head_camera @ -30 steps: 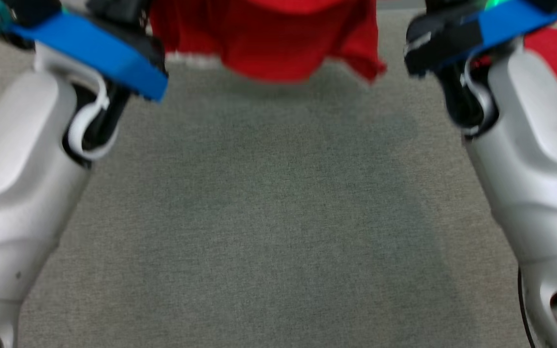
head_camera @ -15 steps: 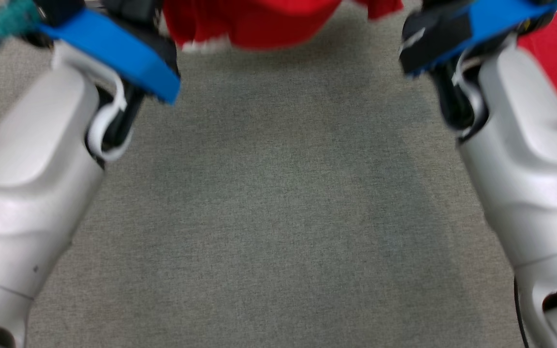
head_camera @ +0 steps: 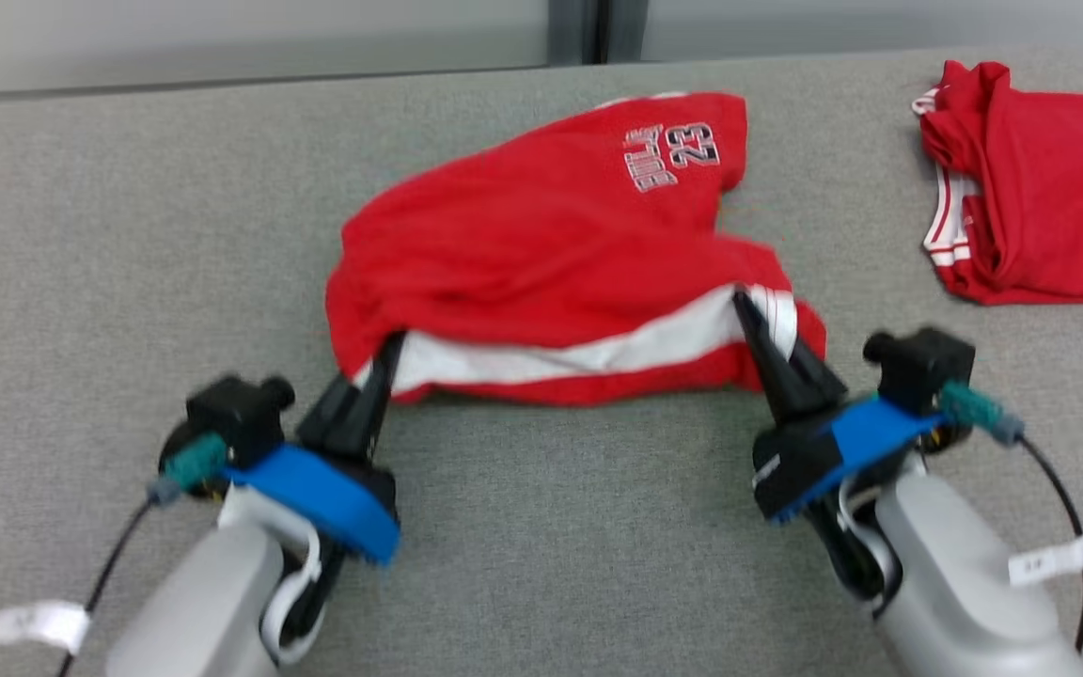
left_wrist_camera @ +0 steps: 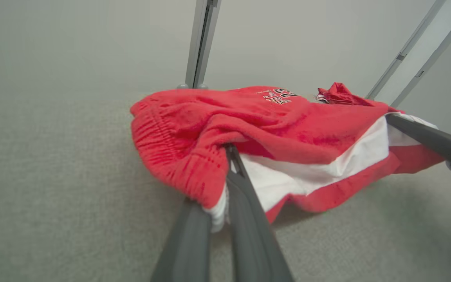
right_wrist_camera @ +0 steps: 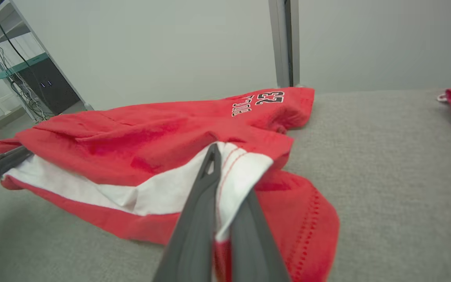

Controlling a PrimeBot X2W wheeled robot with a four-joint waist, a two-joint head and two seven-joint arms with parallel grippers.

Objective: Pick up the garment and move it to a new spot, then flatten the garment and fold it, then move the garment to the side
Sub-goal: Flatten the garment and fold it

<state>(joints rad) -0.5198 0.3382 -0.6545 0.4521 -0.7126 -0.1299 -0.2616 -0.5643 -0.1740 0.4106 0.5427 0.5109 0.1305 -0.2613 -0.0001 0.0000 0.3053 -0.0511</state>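
While my left gripper (head_camera: 385,362) and right gripper (head_camera: 746,315) are each pinched shut on the near edge of the red garment (head_camera: 541,235), rumpled at mid grey table (head_camera: 541,564), I judge flattening, folding and setting aside all undone.

The shorts (head_camera: 541,244) were soft, matt knit cloth, partly perforated. The table (head_camera: 128,235) wore coarse grey fabric; the fingers (left_wrist_camera: 249,227) looked smooth, dull plastic.

grey cloth surface (head_camera: 541,564) | crumpled red-white jersey (head_camera: 1040,179) lying far right | metal post (head_camera: 579,28) behind, against pale wall (head_camera: 222,38)
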